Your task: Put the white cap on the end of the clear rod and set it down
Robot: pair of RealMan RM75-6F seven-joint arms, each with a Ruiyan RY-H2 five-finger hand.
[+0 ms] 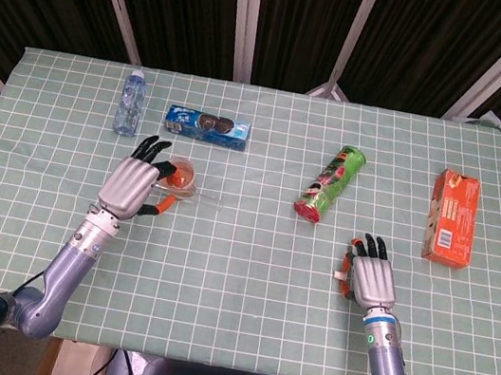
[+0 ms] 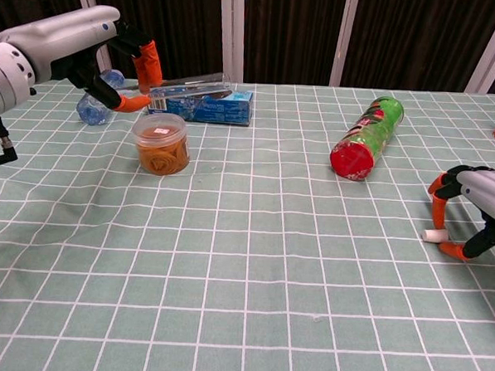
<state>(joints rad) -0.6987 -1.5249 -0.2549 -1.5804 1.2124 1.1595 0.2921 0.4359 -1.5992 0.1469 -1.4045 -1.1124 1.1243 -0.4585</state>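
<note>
The rod (image 2: 191,82) is held above the table (image 2: 253,236) by the left hand (image 2: 121,62), over an orange jar (image 2: 161,143). The cap (image 2: 434,235) lies on the cloth, bracketed by the curled fingers of the right hand (image 2: 471,205); whether it is gripped cannot be told. Lifting, capping and setting down appear to remain.

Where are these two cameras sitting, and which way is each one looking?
Head view: sits high, looking steeply down on the whole green checked table; both forearms reach in from the bottom edge, with the left hand and right hand seen from above.
Chest view: sits low, just above the table's near edge, looking across toward the dark curtain; the left hand holds the clear rod up, while the right hand arches over the white cap.
Shared: both hands, the orange jar, the green can.
</note>
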